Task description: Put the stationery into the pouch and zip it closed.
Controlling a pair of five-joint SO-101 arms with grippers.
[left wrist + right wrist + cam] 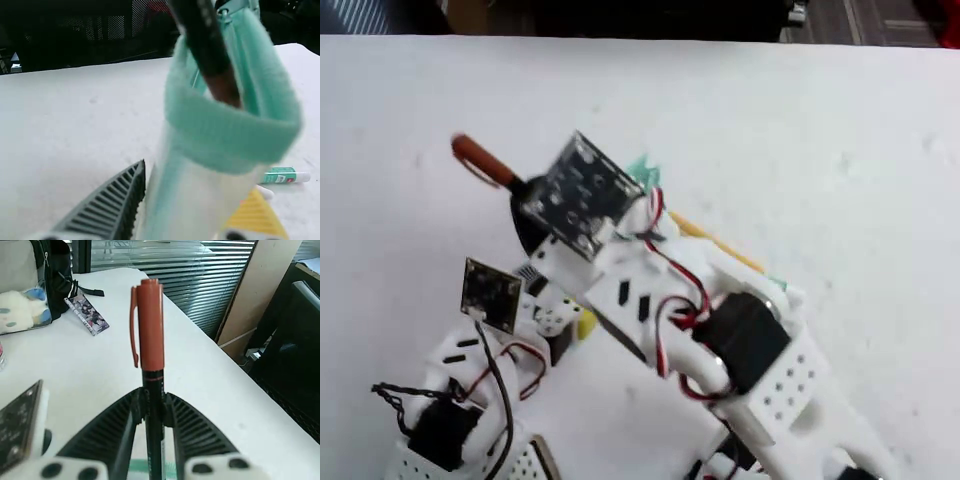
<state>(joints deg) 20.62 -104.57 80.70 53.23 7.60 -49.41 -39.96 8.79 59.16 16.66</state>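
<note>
Observed right claw (150,407) clamped on brown-capped pen (150,325), lower end poked into mouth of teal pouch (230,130), pouch pinched upright in left claw (197,192), likely to keep mouth open; glue stick (284,176) on surface (75,125) just beside pouch, unpacked.

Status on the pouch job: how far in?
Done: nothing fully stowed that I can see. In hand: right gripper clamps the pen, its dark end poking into the open pouch, which the left gripper holds. Left: release pen, add the glue stick lying on the table, zip shut.
</note>
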